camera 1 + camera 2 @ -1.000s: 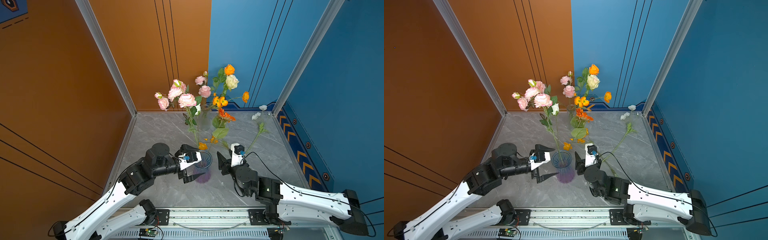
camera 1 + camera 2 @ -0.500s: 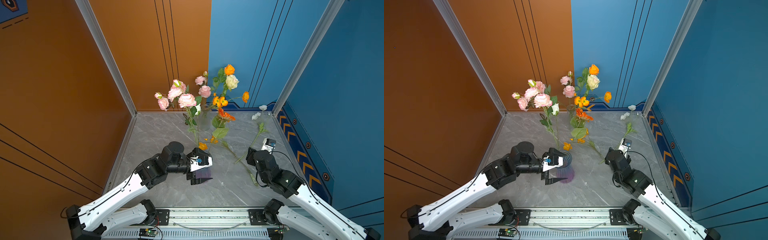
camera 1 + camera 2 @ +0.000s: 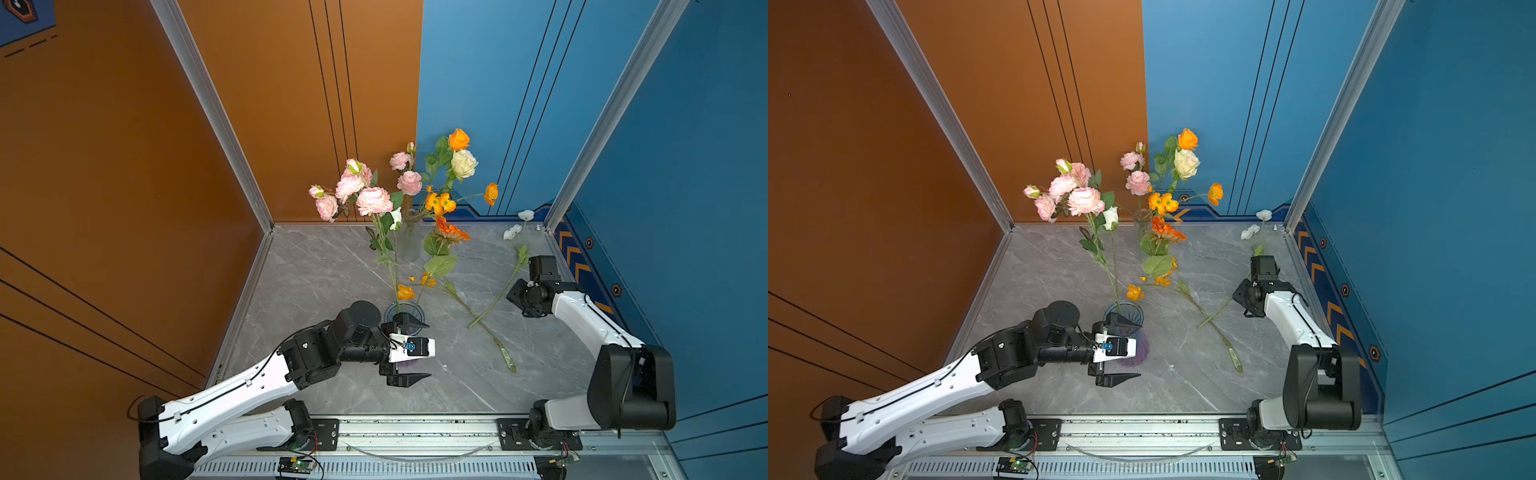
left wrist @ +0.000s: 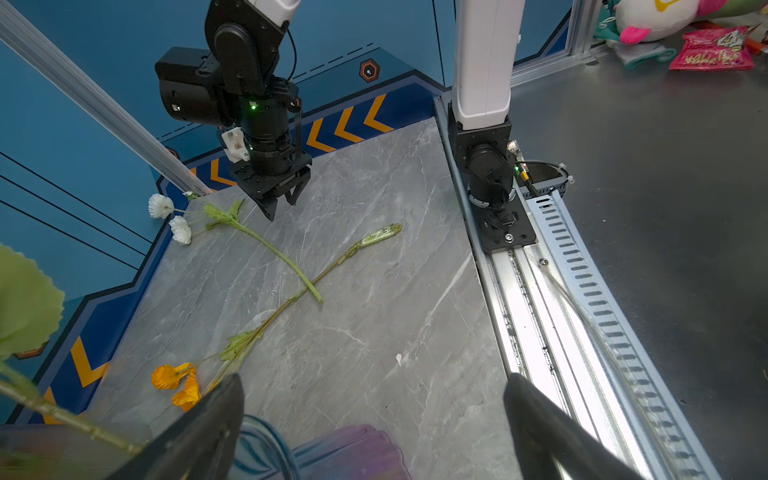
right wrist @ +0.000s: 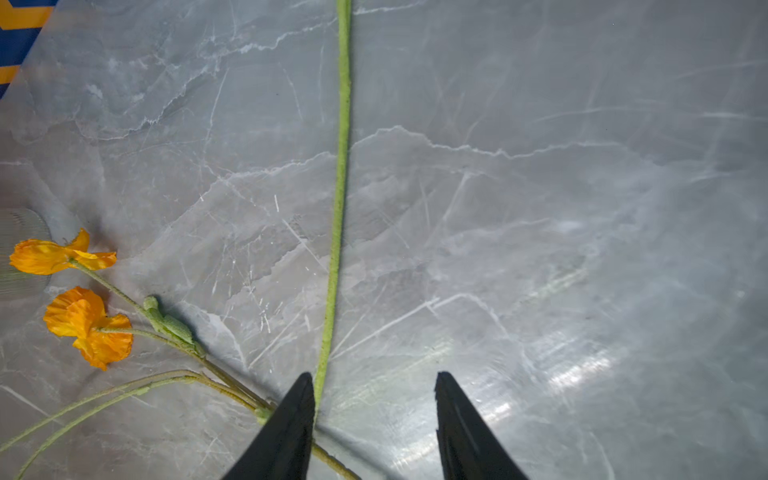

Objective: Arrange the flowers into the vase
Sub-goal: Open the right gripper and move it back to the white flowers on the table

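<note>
Green white-flower stem lies near the desk's right edge, crossing an orange-flower stem, between the right gripper's parted jaws; left gripper, spread wide, straddles the purple vase.

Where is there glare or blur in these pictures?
Right wrist view: glare on the table, far corners soft, stem sharp. Left wrist view: vase and leaf near the lens blurred, rail shining. Both top views: evenly lit, sharp.

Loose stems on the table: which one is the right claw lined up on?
The white-bloomed stem: it runs between the jaws of the open right claw. The orange-bloomed stem only crosses it.
</note>
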Controlling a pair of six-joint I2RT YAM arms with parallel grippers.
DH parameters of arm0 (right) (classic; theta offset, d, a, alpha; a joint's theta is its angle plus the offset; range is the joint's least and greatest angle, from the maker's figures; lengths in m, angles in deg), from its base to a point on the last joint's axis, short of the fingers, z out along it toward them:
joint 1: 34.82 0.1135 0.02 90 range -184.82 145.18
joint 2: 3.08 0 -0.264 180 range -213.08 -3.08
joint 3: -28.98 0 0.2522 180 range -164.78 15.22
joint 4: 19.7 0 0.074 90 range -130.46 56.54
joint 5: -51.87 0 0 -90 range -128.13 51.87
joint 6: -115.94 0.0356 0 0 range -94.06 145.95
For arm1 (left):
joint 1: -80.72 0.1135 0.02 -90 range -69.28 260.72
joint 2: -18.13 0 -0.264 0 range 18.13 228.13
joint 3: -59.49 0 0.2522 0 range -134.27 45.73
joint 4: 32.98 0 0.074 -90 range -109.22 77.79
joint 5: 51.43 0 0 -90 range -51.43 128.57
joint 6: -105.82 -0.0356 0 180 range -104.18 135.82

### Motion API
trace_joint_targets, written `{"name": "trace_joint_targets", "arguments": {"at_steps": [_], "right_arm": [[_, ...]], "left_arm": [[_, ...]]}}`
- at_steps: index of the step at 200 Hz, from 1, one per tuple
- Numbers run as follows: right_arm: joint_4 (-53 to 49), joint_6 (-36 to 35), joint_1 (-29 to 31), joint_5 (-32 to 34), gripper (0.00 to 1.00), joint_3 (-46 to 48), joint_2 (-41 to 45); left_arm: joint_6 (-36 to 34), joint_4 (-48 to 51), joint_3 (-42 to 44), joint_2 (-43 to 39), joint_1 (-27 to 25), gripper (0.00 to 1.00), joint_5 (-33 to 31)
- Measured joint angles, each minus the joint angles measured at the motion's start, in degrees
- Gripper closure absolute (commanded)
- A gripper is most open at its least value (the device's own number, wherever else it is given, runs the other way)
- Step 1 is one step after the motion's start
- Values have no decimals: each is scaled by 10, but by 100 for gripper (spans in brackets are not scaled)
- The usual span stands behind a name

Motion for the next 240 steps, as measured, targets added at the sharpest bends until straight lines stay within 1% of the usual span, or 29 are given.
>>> {"name": "trace_joint_targets", "arguments": {"at_steps": [26, 44, 63, 133, 180, 240], "right_arm": [[11, -12, 0, -17, 57, -49, -78], [23, -14, 0, -21, 60, -55, -116], [30, -13, 3, -21, 60, -55, -146], [48, -11, 8, -19, 62, -83, -198], [43, -13, 8, -6, 69, -130, -239], [6, -20, 16, 14, 95, -170, -266]], "left_arm": [[-9, -1, 3, 0, -10, 2, -19], [-11, -1, 4, 0, -15, 2, -28], [-13, -1, 5, 0, -15, 2, -34], [-26, 0, 7, 0, -16, 2, -47], [-37, 4, 7, -4, -16, 2, -50], [-37, 4, 7, -30, -16, 2, -47]]}}
